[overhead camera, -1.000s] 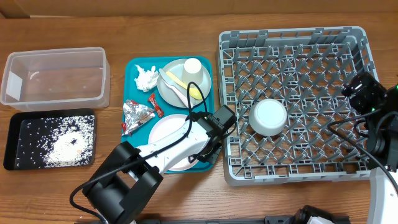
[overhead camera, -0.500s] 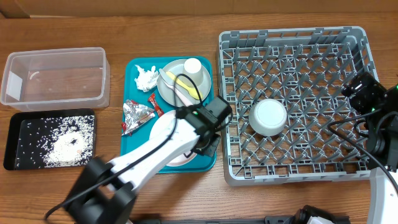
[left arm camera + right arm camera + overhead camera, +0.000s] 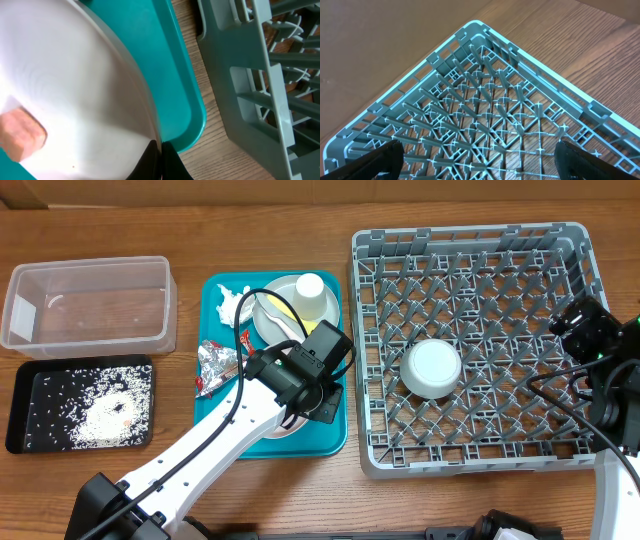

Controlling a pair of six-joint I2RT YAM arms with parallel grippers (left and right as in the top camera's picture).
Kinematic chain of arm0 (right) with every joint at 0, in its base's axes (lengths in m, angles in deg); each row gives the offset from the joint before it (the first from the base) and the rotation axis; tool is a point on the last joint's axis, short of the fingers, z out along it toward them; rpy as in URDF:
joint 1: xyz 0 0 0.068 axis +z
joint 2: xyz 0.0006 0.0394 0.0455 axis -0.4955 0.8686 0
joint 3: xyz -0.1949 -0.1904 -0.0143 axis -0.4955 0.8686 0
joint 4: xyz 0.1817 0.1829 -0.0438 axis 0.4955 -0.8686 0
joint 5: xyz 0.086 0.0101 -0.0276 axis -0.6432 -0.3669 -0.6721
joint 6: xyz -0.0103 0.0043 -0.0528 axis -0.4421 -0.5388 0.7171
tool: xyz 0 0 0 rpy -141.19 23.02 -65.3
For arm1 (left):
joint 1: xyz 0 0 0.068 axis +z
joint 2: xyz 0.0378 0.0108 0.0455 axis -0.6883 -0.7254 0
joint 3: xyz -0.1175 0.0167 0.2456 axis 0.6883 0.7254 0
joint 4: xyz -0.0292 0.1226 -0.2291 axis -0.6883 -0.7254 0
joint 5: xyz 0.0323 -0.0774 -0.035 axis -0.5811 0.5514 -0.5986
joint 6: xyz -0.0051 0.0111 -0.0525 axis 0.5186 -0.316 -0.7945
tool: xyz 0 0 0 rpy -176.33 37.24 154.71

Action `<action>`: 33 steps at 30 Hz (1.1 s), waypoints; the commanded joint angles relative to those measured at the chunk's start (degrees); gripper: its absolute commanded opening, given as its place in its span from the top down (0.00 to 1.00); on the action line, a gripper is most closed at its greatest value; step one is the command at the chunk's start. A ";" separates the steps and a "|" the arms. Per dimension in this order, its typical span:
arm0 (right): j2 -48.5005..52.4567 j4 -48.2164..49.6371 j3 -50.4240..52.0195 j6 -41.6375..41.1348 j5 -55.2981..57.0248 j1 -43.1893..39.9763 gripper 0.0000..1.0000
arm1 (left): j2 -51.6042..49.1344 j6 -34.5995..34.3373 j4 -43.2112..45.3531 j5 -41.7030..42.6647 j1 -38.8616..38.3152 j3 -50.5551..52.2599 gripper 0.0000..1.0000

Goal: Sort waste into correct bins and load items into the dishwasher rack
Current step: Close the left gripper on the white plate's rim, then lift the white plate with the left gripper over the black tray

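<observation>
My left gripper (image 3: 161,162) is shut on the rim of the pale pink-white plate (image 3: 75,90), which carries an orange food cube (image 3: 20,135). In the overhead view this gripper (image 3: 318,395) is over the teal tray's right side and my arm hides most of the plate (image 3: 297,420). The grey plate (image 3: 270,330) holds the white cup (image 3: 310,290), yellow spoon (image 3: 290,310) and white utensil (image 3: 268,308). Tissue (image 3: 233,300), foil (image 3: 215,360) and a red packet (image 3: 245,337) lie on the tray. The white bowl (image 3: 431,368) sits upside down in the rack (image 3: 560,240). My right gripper (image 3: 480,160) is open above the rack's right side.
The teal tray (image 3: 215,285) lies just left of the rack, with a narrow strip of table between them (image 3: 210,135). The clear tub (image 3: 90,302) stands at the far left. The black tray (image 3: 30,380) in front of it holds rice grains (image 3: 105,415).
My left arm has risen and its gripper has shifted from the tray's right edge further over the pale plate. The right arm has not moved.
</observation>
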 commanded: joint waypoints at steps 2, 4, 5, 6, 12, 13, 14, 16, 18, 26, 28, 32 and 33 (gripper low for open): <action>-0.09 0.17 -1.49 -0.44 0.57 -0.15 0.00 | 0.92 -1.51 -1.49 -2.38 0.33 -1.79 0.96; -0.09 0.17 -1.49 -0.44 0.57 -0.15 0.00 | 0.92 -1.66 -2.86 -3.30 0.33 -2.45 0.96; -0.09 0.20 -1.49 -0.44 0.57 -0.15 0.00 | 0.92 -1.70 -3.67 -4.02 0.33 -2.80 0.96; -0.09 0.20 -1.49 -0.44 0.57 -0.15 0.00 | 0.92 -1.73 -4.76 -4.94 0.33 -3.37 0.96; -0.09 0.20 -1.49 -0.44 0.57 -0.15 0.00 | 0.94 -3.39 -10.10 -7.28 0.33 -7.91 0.96; -0.09 0.20 -1.49 -0.44 0.57 -0.15 0.00 | 0.94 -3.39 -11.06 -7.19 0.33 -9.11 0.96; -0.09 0.20 -1.49 -0.44 0.57 -0.15 0.00 | 0.94 -3.50 -11.87 -7.15 0.33 -10.19 0.96; -0.09 0.17 -1.49 -0.44 0.57 -0.15 0.00 | 0.96 -4.28 -13.77 -7.17 0.33 -12.31 0.96; -0.09 0.20 -1.49 -0.44 0.57 -0.15 0.00 | 1.36 -4.57 -15.34 -7.21 0.35 -14.10 0.96; -0.09 0.17 -1.49 -0.44 0.57 -0.15 0.00 | 8.87 -6.23 -18.38 -7.30 5.29 -15.80 0.96; -0.09 0.20 -1.49 -0.44 0.57 -0.15 0.00 | 11.32 -6.19 -19.47 -7.34 8.35 -15.80 0.96; -0.09 0.20 -1.49 -0.44 0.57 -0.15 0.00 | 15.80 -4.66 -21.66 -7.34 15.74 -15.80 0.96; -0.09 0.17 -1.49 -0.44 0.57 -0.15 0.00 | 16.63 -4.02 -22.01 -7.30 17.51 -15.80 0.96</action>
